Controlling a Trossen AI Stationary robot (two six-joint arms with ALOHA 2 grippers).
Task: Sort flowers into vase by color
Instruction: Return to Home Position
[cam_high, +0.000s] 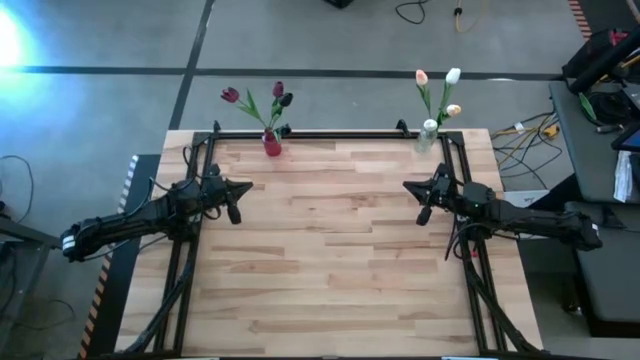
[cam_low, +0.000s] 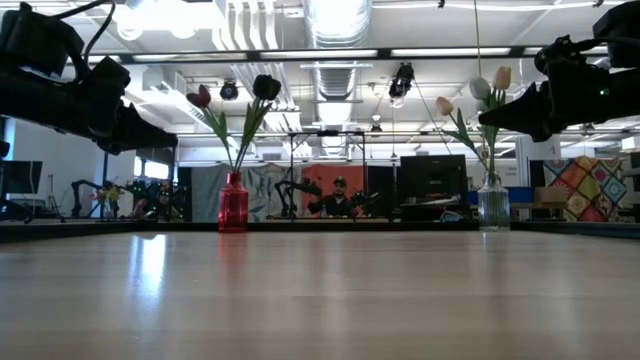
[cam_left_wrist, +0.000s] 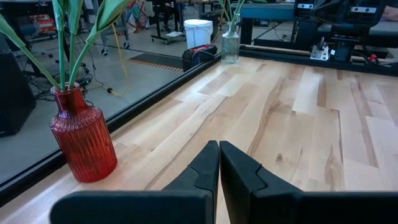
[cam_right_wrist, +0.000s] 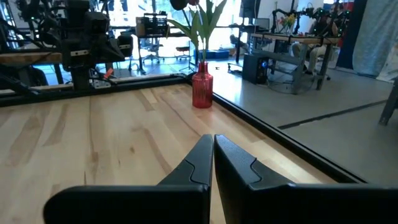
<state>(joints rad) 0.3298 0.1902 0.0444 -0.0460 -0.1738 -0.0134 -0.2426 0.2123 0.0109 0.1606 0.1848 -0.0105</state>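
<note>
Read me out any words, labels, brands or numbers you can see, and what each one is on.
None can be read.
Red vase: plain, no label.
Clear vase: no label shows.
Left gripper and right gripper, both shut above the table: no markings.
Wall panels in the room behind: too blurred to read.

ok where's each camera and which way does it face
high: overhead, straight down; table, left end effector, right end effector
low: table level, facing the room; arms above
left wrist: past its shut end effector, toward red vase
right wrist: past its shut end effector, across the table
both wrists share the red vase
</note>
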